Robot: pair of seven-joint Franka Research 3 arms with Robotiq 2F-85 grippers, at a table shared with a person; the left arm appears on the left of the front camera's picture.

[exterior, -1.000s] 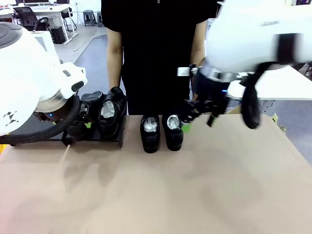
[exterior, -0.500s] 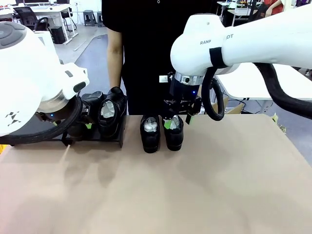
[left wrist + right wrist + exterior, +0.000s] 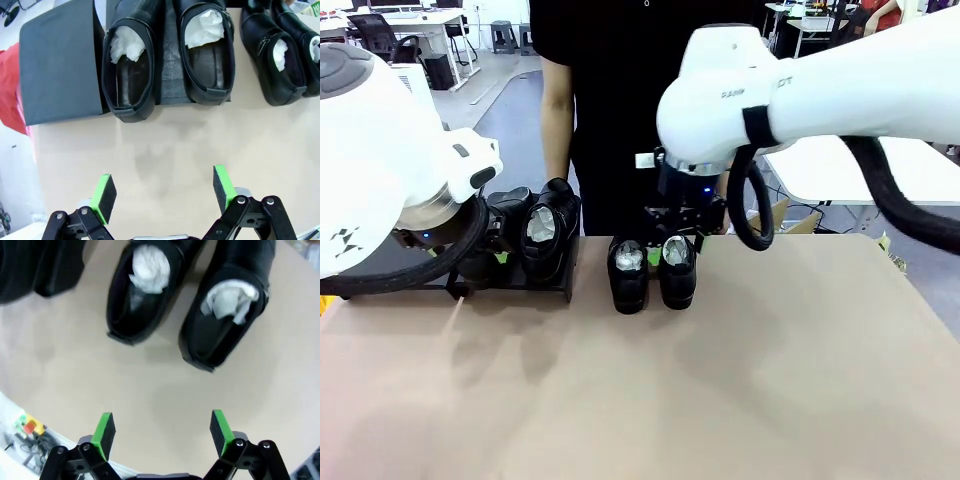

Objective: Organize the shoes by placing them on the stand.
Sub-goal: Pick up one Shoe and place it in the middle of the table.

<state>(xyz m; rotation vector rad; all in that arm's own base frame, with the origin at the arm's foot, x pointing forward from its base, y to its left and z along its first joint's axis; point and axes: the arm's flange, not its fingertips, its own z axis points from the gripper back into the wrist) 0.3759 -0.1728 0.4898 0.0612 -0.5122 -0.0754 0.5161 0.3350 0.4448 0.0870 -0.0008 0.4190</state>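
Left hand (image 3: 163, 189): released, jaws wide, placed over the beige tabletop (image 3: 165, 145), just before the heels of two glossy black leather shoes (image 3: 129, 70), which are set on the low matte black stand (image 3: 57, 65).
Right hand (image 3: 161, 431): released, empty, near the heels of the other pair of black shoes (image 3: 142, 290), which is set on the tabletop beside the stand.

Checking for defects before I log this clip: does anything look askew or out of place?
Slightly: one glossy black leather shoe on the low matte black stand juts out past its neighbour, heel overhanging the platform edge. Nothing looks spilled or damaged.
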